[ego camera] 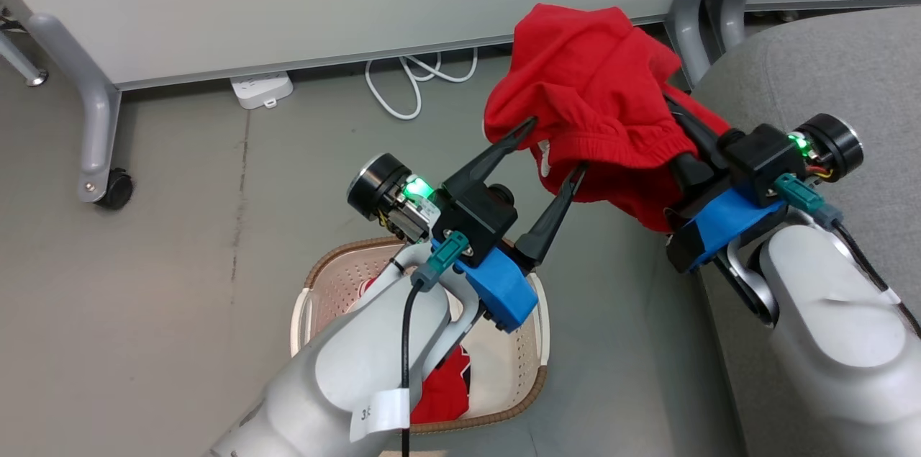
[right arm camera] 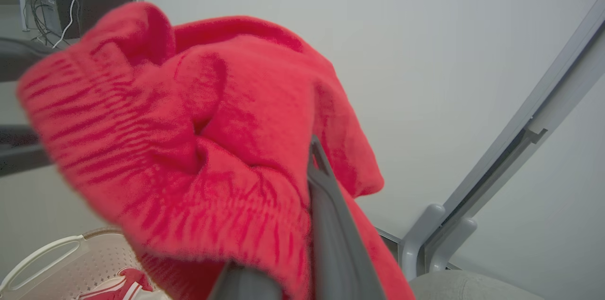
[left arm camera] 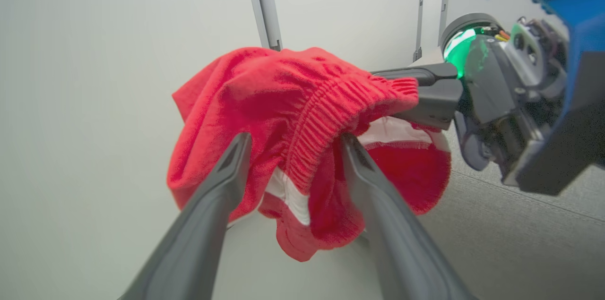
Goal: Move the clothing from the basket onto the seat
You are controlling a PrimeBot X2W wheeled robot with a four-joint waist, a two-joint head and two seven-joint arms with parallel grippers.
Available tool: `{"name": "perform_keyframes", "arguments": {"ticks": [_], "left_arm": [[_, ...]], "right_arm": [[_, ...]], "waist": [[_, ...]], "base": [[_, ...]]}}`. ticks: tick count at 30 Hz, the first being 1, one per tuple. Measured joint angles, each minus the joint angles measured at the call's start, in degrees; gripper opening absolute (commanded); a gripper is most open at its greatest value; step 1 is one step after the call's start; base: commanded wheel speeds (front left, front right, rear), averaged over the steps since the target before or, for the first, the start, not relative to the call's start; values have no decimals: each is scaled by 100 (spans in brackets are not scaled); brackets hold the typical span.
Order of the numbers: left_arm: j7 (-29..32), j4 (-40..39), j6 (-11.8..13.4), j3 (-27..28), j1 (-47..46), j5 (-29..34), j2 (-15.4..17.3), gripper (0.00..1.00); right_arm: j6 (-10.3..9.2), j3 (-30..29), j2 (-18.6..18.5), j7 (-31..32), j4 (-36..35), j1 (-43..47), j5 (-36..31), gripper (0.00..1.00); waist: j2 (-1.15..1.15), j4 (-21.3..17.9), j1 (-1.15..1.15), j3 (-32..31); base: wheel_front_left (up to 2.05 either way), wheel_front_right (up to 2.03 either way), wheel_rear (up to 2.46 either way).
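A red garment with a ribbed waistband hangs in the air above the floor, beside the grey seat. My right gripper is shut on its right side, with the fingertips buried in the cloth. My left gripper is open, its two fingers straddling the waistband edge. The left wrist view also shows the right gripper clamping the cloth. Below, the cream basket holds the red jersey, largely hidden by my left forearm. In the right wrist view the garment drapes over one finger.
A white power strip and looped cable lie by the wall panel. A grey caster leg stands at far left, and grey frame legs next to the seat. Bare floor lies left of the basket.
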Motion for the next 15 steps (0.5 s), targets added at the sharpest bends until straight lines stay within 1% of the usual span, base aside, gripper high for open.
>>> {"name": "perform_keyframes", "arguments": {"ticks": [7, 15], "left_arm": [[0, 31, -14, -267, 55, -43, -5, 100], [0, 42, 0, -390, 85, -45, -3, 100]], "right_arm": [[0, -690, 48, 0, -126, 225, -46, 0], [0, -1505, 59, 0, -401, 528, -98, 0]], "waist": [[0, -277, 0, 86], [0, -658, 0, 178]], "base": [[0, 0, 0], [0, 0, 0]]}}
